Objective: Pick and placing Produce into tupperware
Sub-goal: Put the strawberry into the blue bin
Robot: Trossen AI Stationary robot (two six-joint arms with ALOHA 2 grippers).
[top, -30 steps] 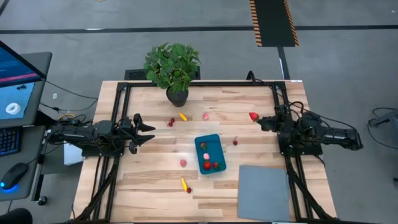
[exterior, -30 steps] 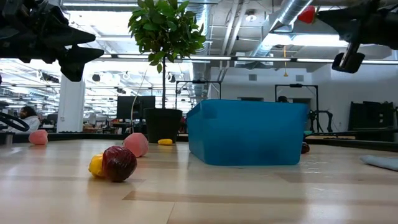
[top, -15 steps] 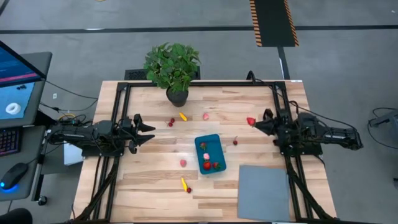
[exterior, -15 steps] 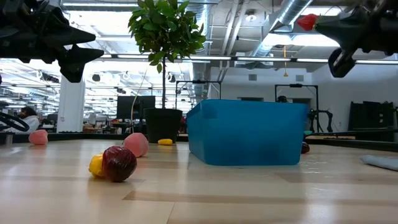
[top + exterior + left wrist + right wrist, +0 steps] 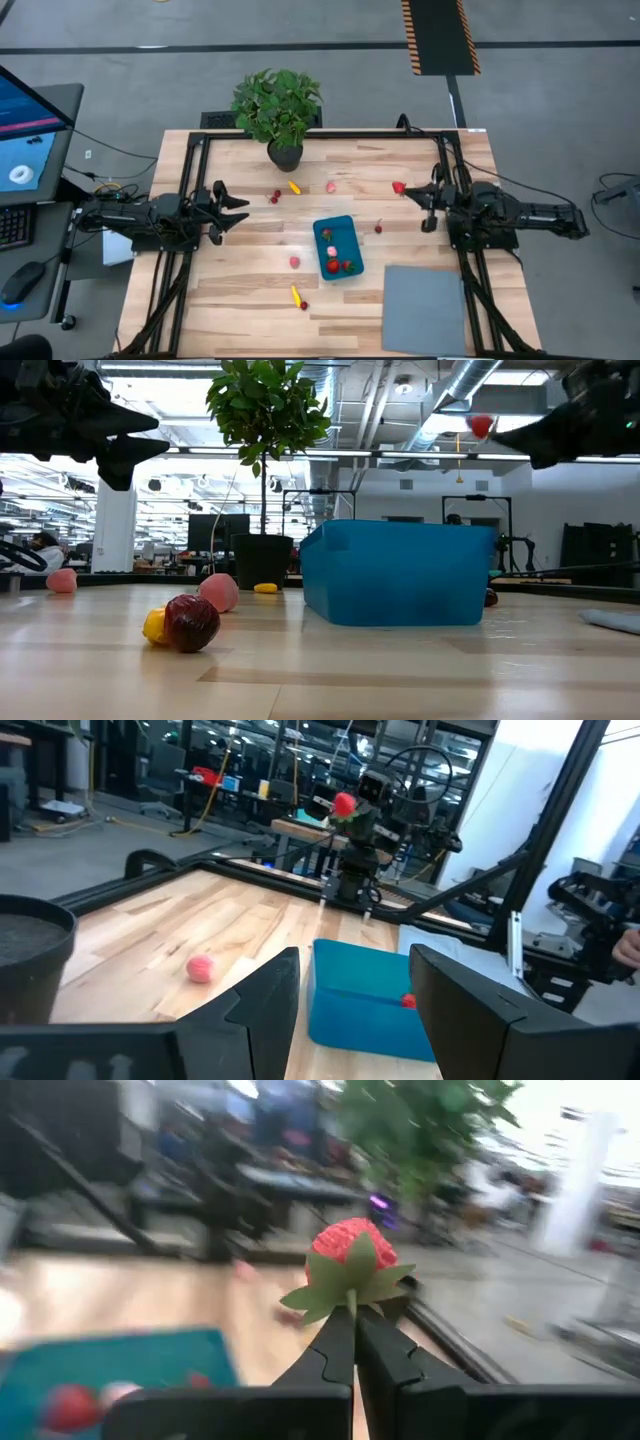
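You are looking down on a pale planked wooden bench (image 5: 240, 290), with a smooth, round-cornered teal plastic tupperware (image 5: 337, 247) sitting near its middle and already holding several pieces. Your right tool (image 5: 402, 188) is pinching a bumpy red strawberry (image 5: 347, 1245) by its green leaves, raised off the bench beyond the tub. Your left tool (image 5: 241, 211) is hovering with fingers spread at the left edge.

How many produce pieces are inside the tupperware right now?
4 in the tupperware: a red-green piece near its far end, a pink piece in the middle, and two red pieces side by side at its near end. Others may be hidden.
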